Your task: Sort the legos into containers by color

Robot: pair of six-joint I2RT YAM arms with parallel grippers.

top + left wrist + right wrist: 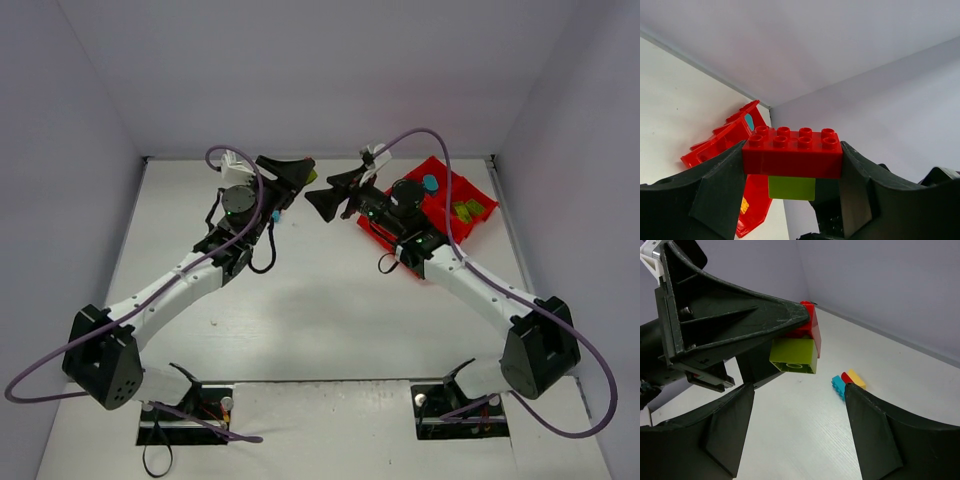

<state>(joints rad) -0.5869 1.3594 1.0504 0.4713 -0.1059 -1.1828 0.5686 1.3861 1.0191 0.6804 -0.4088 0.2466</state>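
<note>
**Red-and-lime stack held in mid-air**

Your left gripper (297, 172) had its jaws closed on the two ends of a red brick (792, 154), a glossy two-by-four with eight round studs on top. A smaller lime brick (791, 188) was stuck to its underside, and the pair hung above the surface (300, 300). Just to the right, your right gripper (799, 390) faced the stack, jaws spread wide and gripping nothing. On the surface beyond, a cyan brick (839, 385), a small red one (846, 377) and a yellow brick (857, 378) lay touching. Farthest right, the red tray (447, 192) held lime pieces (468, 210) in one compartment and a cyan piece (430, 183) in another.
</note>
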